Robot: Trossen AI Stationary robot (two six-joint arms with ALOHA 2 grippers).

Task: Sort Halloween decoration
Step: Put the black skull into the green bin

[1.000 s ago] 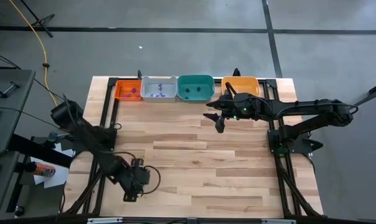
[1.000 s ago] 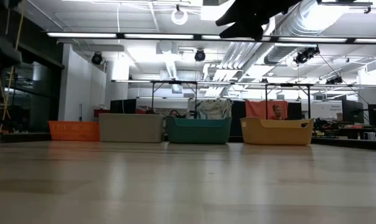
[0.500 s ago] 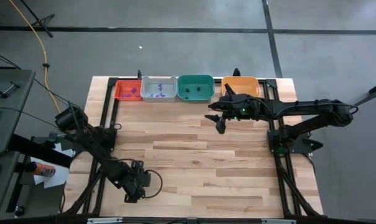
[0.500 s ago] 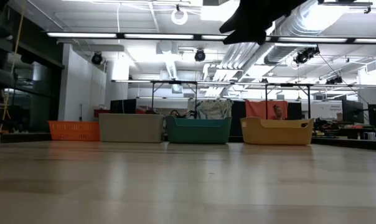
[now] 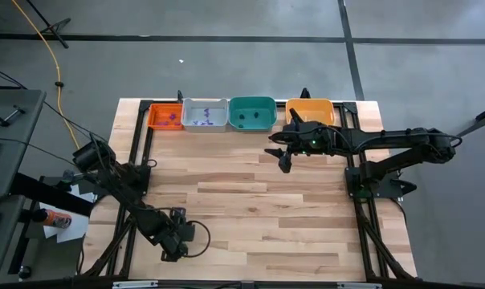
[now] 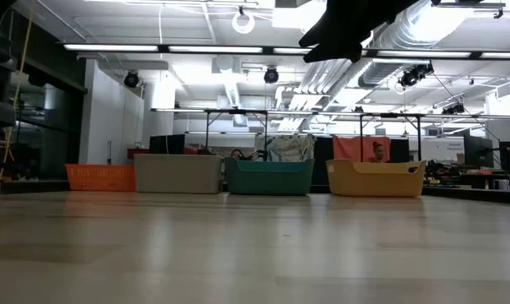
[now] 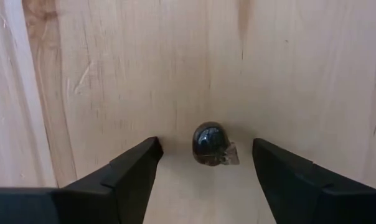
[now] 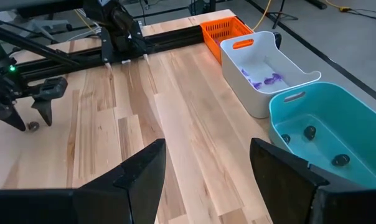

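Skull (image 7: 210, 144), dark and glossy, lies on the table (image 5: 250, 201) at about 7 o'clock, between the wide-open fingers (image 7: 135, 168) of the left gripper (image 7: 206, 163); nothing is held. Judged light, hard and slippery, with a rounded crown likely to roll or squirt out; best pinched low across its widest part. Right gripper (image 5: 279, 151) hangs at 1 o'clock near the trays, fingers wide, empty. Other dark pieces lie in the teal tray (image 8: 362, 124), purple ones in the white tray (image 8: 266, 46).
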